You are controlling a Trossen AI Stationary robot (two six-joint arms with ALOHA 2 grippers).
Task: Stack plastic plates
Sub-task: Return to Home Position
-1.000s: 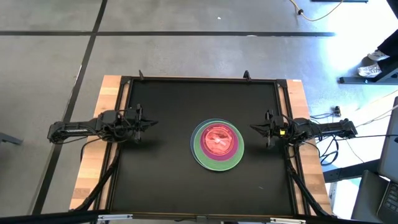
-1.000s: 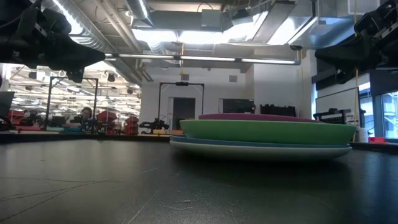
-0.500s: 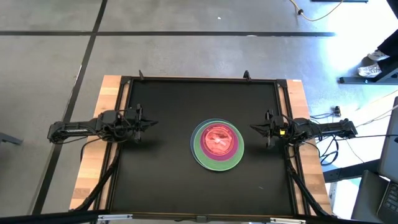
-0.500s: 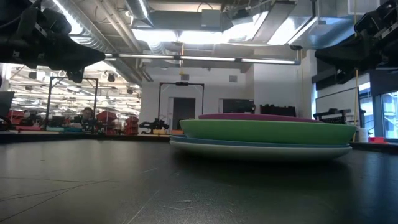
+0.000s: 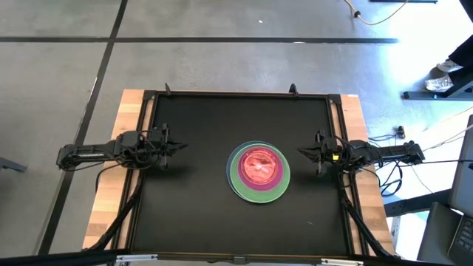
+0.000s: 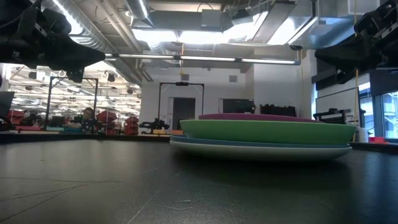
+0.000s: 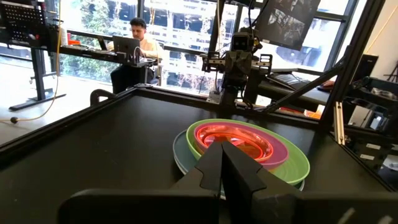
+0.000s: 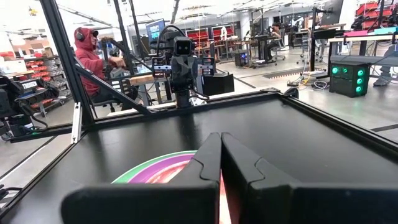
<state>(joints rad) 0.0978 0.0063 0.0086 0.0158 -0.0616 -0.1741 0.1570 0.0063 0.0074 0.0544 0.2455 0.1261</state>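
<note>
**At mid-table, one finished stack and two parked arms**

On the right-of-centre part of the table, the plastic plates [image 5: 258, 172] sit as a single pile. A small translucent red plate [image 5: 258, 164] is on top, nested inside a purple plate [image 5: 276, 178], which lies on a light green plate [image 5: 238, 182]. A blue plate [image 6: 261, 149] shows as a thin rim below that, with a whitish plate at the bottom. Any plates between these layers are hidden, so I cannot count them.

Over the last second nothing has moved: the pile and both arms match the earlier views exactly. I judge that the stacking is done and the arms are settled at their rest pose (or very near it), with no plate left loose on the table.

The left gripper [image 5: 176, 146] hangs above the table's left edge, well apart from the pile, its fingers pressed together on nothing. The right gripper [image 5: 303, 153] mirrors it at the right edge, near the pile but not touching it, also pinched closed and empty.

The black table [image 5: 199, 214] has a wooden border [image 5: 111, 199] and stands on a concrete floor [image 5: 222, 59]. Beyond it, a person at a laptop [image 7: 140, 46] and a person in a red hooded top [image 8: 87, 53] sit at desks in a workshop.
</note>
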